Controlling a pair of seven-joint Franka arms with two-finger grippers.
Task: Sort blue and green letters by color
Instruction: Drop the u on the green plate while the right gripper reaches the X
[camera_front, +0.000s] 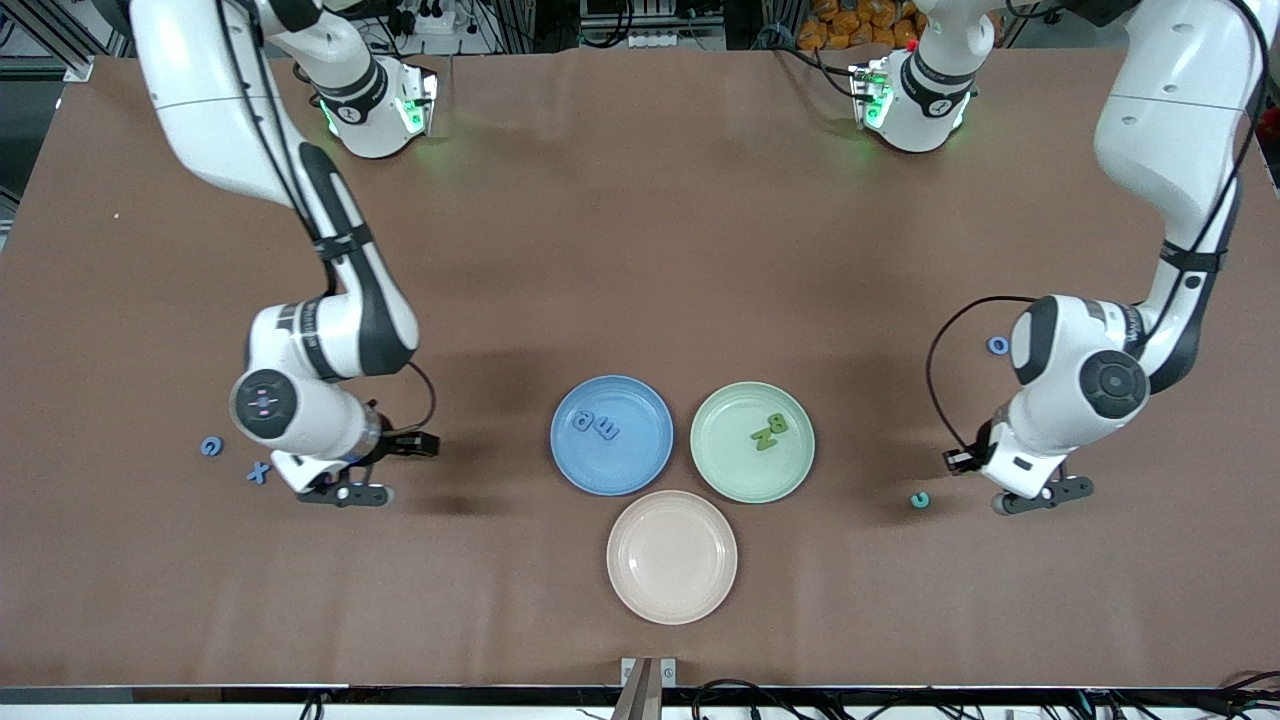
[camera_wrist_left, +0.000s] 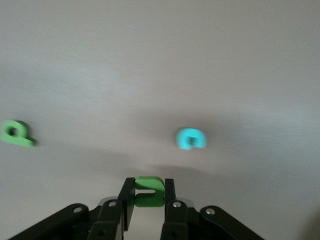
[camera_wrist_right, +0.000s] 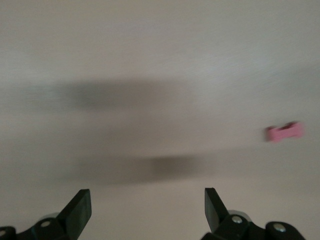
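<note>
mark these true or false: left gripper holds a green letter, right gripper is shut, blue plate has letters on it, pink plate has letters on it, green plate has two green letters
1. The left gripper is shut on a green letter. True.
2. The right gripper is shut. False: its fingers stand wide apart with nothing between them.
3. The blue plate has blue letters on it. True.
4. The pink plate has letters on it. False: nothing lies on it.
5. The green plate has two green letters on it. True.
</note>
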